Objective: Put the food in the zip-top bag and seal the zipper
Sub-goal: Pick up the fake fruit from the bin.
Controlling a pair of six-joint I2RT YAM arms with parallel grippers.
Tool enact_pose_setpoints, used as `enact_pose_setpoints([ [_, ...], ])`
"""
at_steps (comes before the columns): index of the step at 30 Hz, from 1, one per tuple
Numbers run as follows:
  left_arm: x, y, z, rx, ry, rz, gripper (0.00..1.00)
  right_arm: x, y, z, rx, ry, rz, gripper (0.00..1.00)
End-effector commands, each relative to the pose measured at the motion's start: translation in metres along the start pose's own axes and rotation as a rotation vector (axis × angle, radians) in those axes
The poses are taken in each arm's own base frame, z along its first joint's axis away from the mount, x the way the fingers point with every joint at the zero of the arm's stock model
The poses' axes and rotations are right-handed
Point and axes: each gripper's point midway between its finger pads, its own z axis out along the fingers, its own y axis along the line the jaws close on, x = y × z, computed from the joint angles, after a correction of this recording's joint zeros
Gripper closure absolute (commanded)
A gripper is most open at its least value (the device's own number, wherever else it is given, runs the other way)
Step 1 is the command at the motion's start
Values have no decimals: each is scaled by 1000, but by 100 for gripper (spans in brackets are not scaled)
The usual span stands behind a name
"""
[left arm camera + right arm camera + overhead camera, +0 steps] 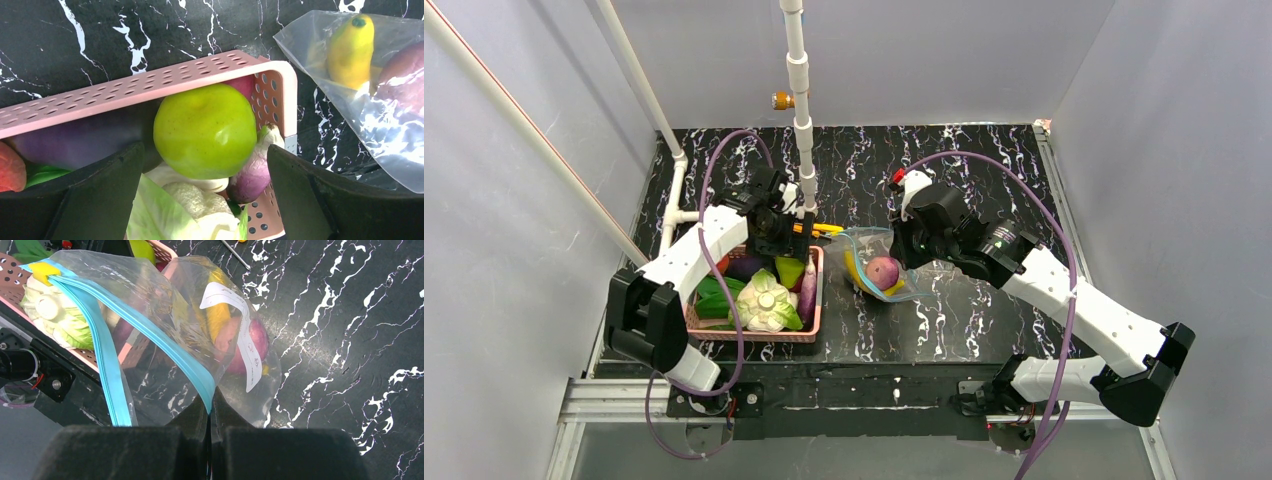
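Note:
The clear zip-top bag (894, 285) lies right of the pink basket (816, 300), its mouth held apart. My right gripper (210, 407) is shut on one lip of the teal zipper (165, 347); the other lip (107, 370) hangs free. Inside the bag are a long yellow piece (351, 50) and a red-purple piece (257, 337). My left gripper (205, 200) is open over the basket's right end, its fingers either side of the green pear (205, 131) without touching it. The white-and-green leafy head (767, 300) lies in the basket.
The basket also holds a dark purple piece (75, 142), a purple-white bulb (255, 170) and a red piece (10, 167). A yellow-handled screwdriver (824, 229) lies behind the basket. A white pipe post (799, 100) stands just behind the left gripper.

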Motion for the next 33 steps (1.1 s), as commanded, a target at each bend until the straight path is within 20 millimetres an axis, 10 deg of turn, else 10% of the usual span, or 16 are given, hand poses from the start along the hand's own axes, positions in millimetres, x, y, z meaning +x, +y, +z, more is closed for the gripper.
enact_pose_setpoints([
  [1,1,-1,4,25,-16,1,10,-9,2,0,-1,-38,-8,99],
  [9,2,-1,14,30,10,-13,16,-6,1,0,0,-31,-8,99],
  [18,5,1,2,18,0,-4,55,-10,1,-4,-1,-42,-8,99],
  [33,-21,-35,-145,183,-375,-64,72,-18,9,1,-22,-42,13,99],
])
